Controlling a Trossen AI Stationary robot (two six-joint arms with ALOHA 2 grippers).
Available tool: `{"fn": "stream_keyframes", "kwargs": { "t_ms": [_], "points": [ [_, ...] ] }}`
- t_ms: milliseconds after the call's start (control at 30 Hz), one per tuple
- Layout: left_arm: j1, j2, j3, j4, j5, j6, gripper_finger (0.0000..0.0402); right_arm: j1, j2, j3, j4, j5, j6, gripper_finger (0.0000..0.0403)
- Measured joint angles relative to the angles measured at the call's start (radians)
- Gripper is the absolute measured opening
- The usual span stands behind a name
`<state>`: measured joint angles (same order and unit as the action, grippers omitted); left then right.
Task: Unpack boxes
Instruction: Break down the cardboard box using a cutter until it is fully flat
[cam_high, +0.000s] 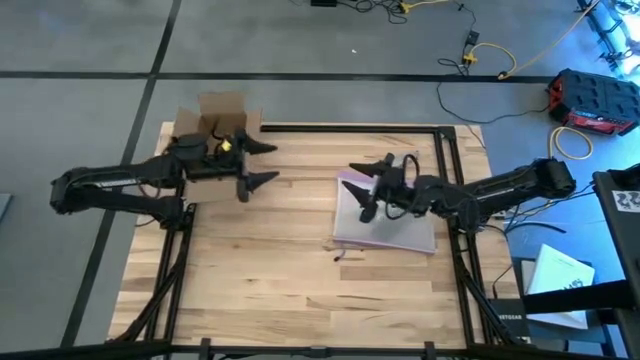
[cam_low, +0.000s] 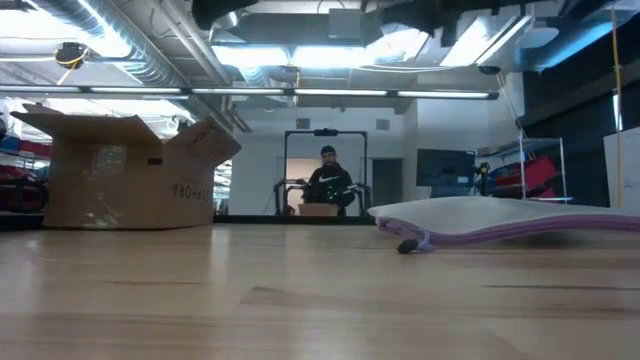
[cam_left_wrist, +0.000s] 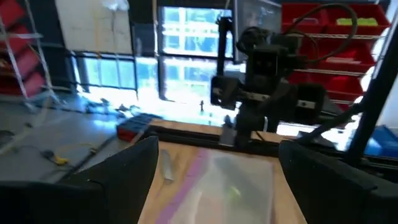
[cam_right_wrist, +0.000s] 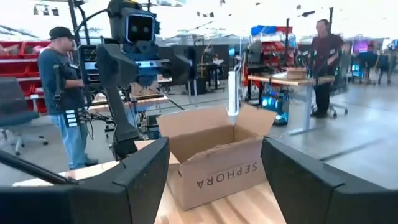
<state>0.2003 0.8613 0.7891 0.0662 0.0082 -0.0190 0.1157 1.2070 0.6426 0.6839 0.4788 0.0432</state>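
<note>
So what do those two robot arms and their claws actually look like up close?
Both are dark, nearly black, jointed arms. The left gripper ends in two pointed, wedge-shaped black fingers, with a yellow patch at the wrist. The right gripper has matching dark fingers and thin black cables looping along its forearm.

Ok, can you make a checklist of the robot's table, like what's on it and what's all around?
Surface: wooden table, bare at the front.
Job's things: one cardboard box, flaps open, far left corner.
Clutter: clear bag lying flat, right of centre.
Grippers: left gripper open, empty, beside the box; right gripper open, empty, over the bag.
Cables: yellow cable on the floor.
Surroundings: red case on the floor; person far behind.
</note>
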Motion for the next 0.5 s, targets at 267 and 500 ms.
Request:
{"fn": "stream_keyframes", "kwargs": {
  "t_ms": [267, 500],
  "points": [
    [0.105, -0.125, 0.000, -0.180, 0.006, 0.045, 0.0320, -0.064, 0.175, 0.204, -0.139, -0.052, 0.026, 0.0241],
    [0.201, -0.208, 0.000, -0.340, -0.043, 0.035, 0.0320, -0.156, 0.268, 0.380, -0.235, -0.191, 0.029, 0.0241]
  ]
}}
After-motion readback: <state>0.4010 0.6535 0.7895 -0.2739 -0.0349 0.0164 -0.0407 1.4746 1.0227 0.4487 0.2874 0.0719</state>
